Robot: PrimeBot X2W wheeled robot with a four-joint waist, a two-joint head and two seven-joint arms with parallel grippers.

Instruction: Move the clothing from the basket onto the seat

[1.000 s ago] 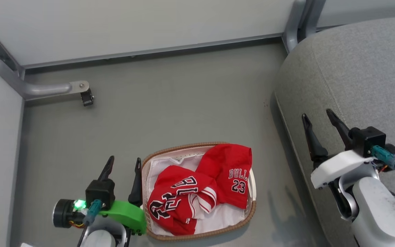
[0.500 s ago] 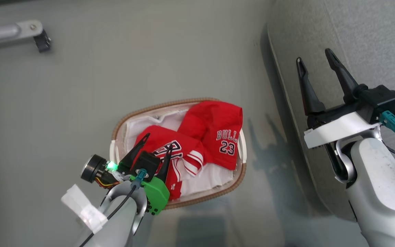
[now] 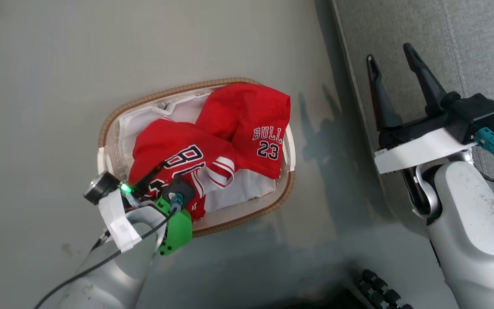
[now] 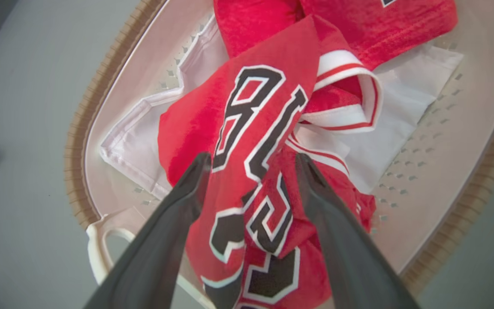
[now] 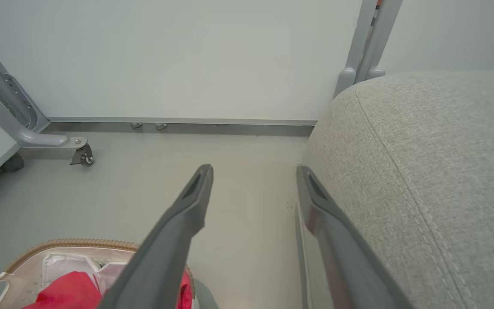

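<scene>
While the left end effector (image 4: 251,161) and right end effector (image 3: 389,50) are spread wide, red jersey clothing (image 3: 247,111) is heaped in the oval cream basket (image 3: 234,209), laid lengthwise toward the grey fabric seat (image 3: 478,43).

My silver-grey forearms (image 3: 474,231) end in long dark fingers (image 3: 423,81), with a green bracket (image 3: 177,227) on my left, a white bracket (image 3: 418,150) on my right.

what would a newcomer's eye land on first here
The bright red basketball jerseys with black-and-white BULLS 23 lettering stand out first, heaped in the small oval cream basket with a brown woven rim. The left gripper hangs open right over them; the right gripper is open by the edge of the light grey fabric seat.
</scene>
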